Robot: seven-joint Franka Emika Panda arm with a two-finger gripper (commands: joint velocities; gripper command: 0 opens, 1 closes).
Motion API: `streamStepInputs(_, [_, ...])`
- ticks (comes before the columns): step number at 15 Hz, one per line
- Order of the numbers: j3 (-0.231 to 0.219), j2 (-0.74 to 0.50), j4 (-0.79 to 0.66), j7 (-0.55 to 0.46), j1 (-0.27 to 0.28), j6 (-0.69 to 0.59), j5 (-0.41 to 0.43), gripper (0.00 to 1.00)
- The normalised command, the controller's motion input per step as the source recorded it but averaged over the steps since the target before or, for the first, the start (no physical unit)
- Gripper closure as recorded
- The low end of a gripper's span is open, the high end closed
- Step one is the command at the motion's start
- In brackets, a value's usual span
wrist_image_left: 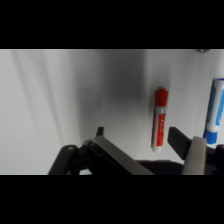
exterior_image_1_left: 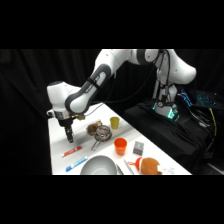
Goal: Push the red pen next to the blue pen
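red pen (exterior_image_1_left: 71, 151) flat on table | blue pen (exterior_image_1_left: 76, 163) alongside, apart

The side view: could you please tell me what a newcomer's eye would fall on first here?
First the white arm, its gripper coming down on the near-left part of the white table, just above the red pen. The blue pen lies apart from it, nearer the front edge. To the right, an orange cup stands out among the clutter.
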Motion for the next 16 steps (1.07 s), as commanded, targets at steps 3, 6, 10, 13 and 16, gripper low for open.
streamStepInputs(3, [0.075, 0.25, 0.33, -0.13, -0.076, -0.07, -0.056, 0.0])
streamStepInputs(6, [0.044, 0.2, 0.33, -0.13, -0.088, -0.08, -0.079, 0.0])
streamStepInputs(10, [0.039, 0.17, 0.34, -0.12, -0.06, -0.1, -0.097, 0.0])
streamStepInputs(13, [0.051, 0.18, 0.34, -0.1, -0.006, -0.12, -0.106, 0.0])
streamStepInputs(16, [0.05, 0.18, 0.33, -0.07, 0.041, -0.12, -0.118, 0.0])
